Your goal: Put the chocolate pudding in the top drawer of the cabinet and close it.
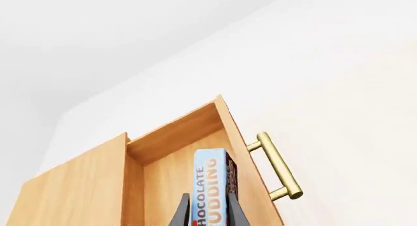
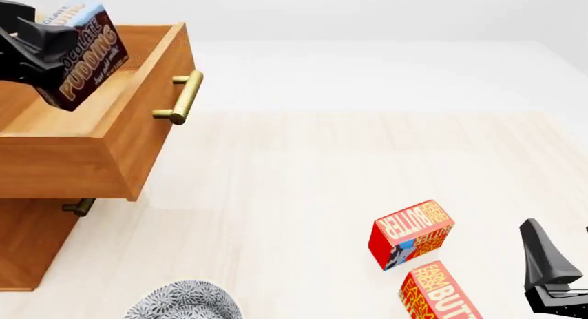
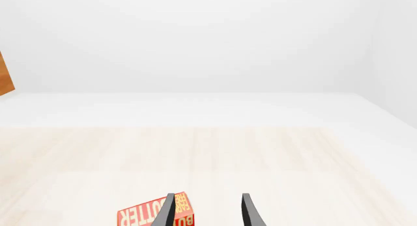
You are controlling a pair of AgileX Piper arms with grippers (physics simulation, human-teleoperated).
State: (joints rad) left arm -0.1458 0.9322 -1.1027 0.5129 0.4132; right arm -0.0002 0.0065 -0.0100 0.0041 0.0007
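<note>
My left gripper (image 2: 57,49) is shut on the chocolate pudding (image 2: 87,54), a small box with a light-blue top and a dark brown bottom. It hangs tilted above the open top drawer (image 2: 101,153) of the cabinet (image 2: 32,243) at the far left. In the left wrist view the pudding (image 1: 212,187) stands between the fingers over the drawer's inside (image 1: 176,167), beside the brass bar handle (image 1: 280,165). My right gripper (image 3: 207,211) is open and holds nothing, low at the front right (image 2: 551,278).
Two red-orange butter boxes lie at the front right, one (image 2: 412,234) on the table's middle right and one (image 2: 439,291) nearer the front edge, next to my right gripper. A patterned grey bowl (image 2: 184,302) sits at the front left. A lower drawer's handle (image 2: 78,207) pokes out under the open drawer.
</note>
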